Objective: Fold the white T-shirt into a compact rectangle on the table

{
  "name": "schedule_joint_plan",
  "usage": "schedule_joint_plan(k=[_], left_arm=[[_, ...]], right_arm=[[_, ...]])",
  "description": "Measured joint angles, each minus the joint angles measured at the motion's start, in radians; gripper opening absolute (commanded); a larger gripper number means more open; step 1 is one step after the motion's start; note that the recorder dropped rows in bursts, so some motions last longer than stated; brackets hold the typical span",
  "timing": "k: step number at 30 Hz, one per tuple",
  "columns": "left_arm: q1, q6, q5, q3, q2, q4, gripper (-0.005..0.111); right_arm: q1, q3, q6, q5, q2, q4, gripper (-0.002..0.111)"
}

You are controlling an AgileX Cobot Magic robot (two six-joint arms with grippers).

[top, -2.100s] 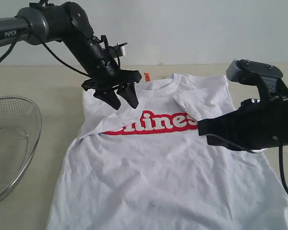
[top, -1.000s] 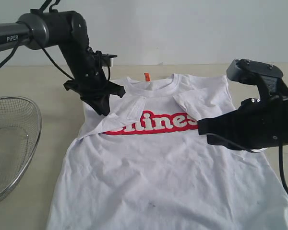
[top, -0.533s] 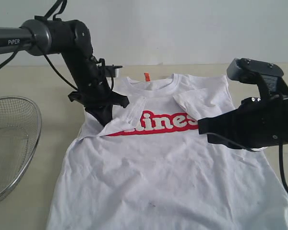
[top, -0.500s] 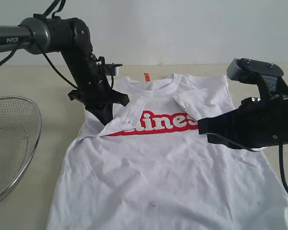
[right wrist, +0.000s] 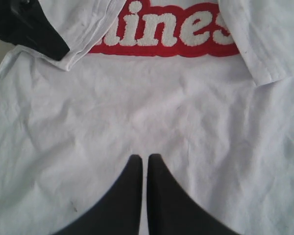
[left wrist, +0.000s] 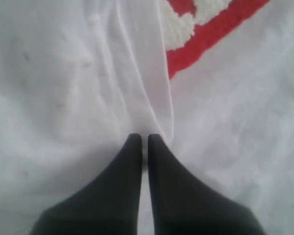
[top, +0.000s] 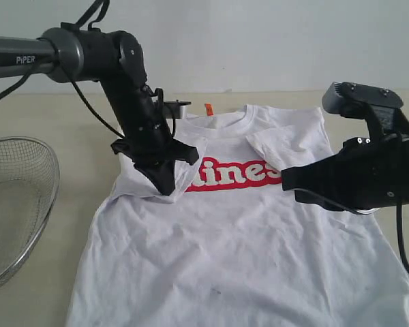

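Exterior: the shirt (top: pixel 238 238) lay chest-up on the counter (top: pixel 68 136), my left claw (top: pixel 169 185) pinched shut on its sleeve (top: pixel 133 182). Left wrist: hem (left wrist: pixel 159 98) at the tips; drag low, keep it flat. Right wrist: right claw (right wrist: pixel 143 159) closed, empty.

I see a white T-shirt (top: pixel 232 252) with white lettering (top: pixel 235 172) on red, an orange neck tag (top: pixel 208 108), a pale beige table (top: pixel 48 126), a silver mesh basket (top: pixel 13 204).

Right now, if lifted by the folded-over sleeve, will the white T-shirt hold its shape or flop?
Likely floppy: the white T-shirt lies wrinkled, its sleeve draped over limply. Probably light, thin cloth. A push would likely bunch it, not slide it on the table.
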Motion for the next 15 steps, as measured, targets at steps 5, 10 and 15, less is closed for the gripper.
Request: schedule_joint_plan(k=[5, 10, 15], left_arm=[[-0.009, 0.009, 0.0, 0.014, -0.037, -0.027, 0.005], [-0.009, 0.012, 0.0, 0.014, -0.094, 0.019, 0.005], [0.007, -0.035, 0.0, 0.014, -0.103, 0.189, 0.005]], right_arm=[[0.0, 0.0, -0.003, -0.002, 0.0, 0.002, 0.0], [0.0, 0.0, -0.003, -0.002, 0.0, 0.004, 0.0], [0.0, 0.0, -0.003, 0.0, 0.0, 0.004, 0.0]])
